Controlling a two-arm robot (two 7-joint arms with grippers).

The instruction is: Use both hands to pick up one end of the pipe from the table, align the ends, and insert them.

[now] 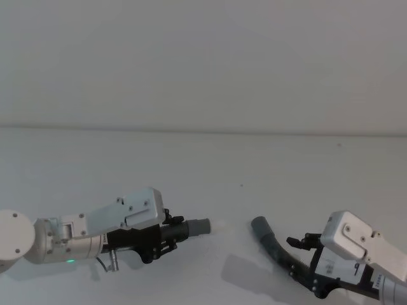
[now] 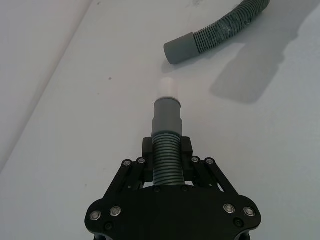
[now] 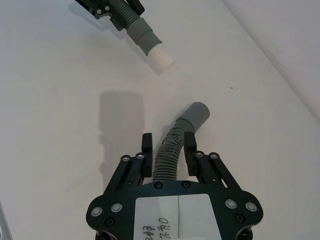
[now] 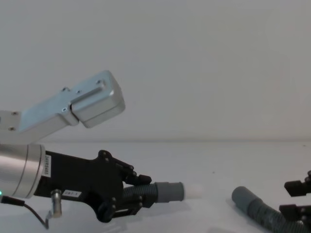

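left claw [image 1: 170,230] — clenched on the corrugated body of the left pipe piece [image 2: 167,160], just behind its cuff. the long axis of this piece runs across the bench [image 1: 203,171], left to right in the head view. the left cuff [image 1: 197,227] points toward the robot's right, with a whitish tip [image 2: 167,87] projecting from its mouth.

right claw [image 1: 294,256] — open above the right pipe piece [image 3: 169,152], at the near right of the bench. this piece curves: from the claw it bends toward the robot's left and away from the body, so the right cuff [image 1: 259,224] points up and left in the head view. the two cuffs face roughly toward each other, near but apart, with their axes not in line. bare bench lies between them.

hidden or cut off: the rear of each piece passes behind the claw bodies, so its length cannot be told. in the chest view the right claw is cut by the picture edge.

writing: a white label [image 3: 160,210] on the right claw body carries handwritten marks, cut off and not legible. a green light [image 1: 70,260] shows on the left arm.
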